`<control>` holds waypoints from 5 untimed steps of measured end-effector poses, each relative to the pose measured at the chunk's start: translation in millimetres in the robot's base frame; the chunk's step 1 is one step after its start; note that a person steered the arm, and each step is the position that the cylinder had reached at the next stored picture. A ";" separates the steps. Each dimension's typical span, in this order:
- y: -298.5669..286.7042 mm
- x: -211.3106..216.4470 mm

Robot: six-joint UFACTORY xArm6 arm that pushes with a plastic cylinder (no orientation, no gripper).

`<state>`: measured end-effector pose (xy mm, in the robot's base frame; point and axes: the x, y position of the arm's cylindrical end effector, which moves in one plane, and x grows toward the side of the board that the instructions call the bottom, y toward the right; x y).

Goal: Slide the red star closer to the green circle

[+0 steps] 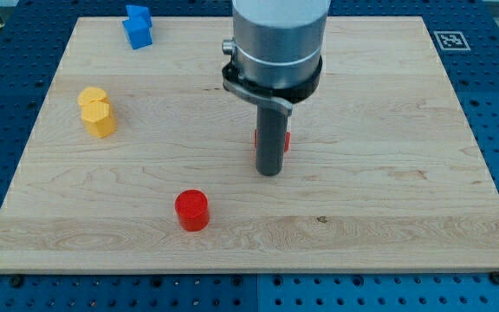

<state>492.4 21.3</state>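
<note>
Nearest the camera sat a red cylinder (pixel 192 210), toward the view's bottom and left of centre on the wooden board (pixel 388 199). Behind it the rod came straight down from the arm's grey housing (pixel 277 39), upright, and my tip (pixel 269 173) rested at mid-board. A small red block (pixel 285 139) showed on either side of the rod, directly behind it toward the view's top; most of it was hidden and its shape could not be made out. It was probably the red star, either touching the rod or just beside it; which of the two could not be told. No green circle was visible anywhere, so it was possibly masked by the arm.

The arm carried no jaws and held nothing; it could only shove.

Risks, as judged:
- Push direction was uncertain while the target stayed unseen; a shove could carry the star away from it.
- An off-centre contact on a star's points would probably spin the block off the rod.
- The yellow block (pixel 97 112) and blue block (pixel 137 26), at the view's left and top left, stood well apart and seemed unlikely to interfere.
</note>
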 end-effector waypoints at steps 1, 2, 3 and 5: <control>9.0 -28.6; 11.4 -61.1; 11.4 -101.0; 15.4 -164.3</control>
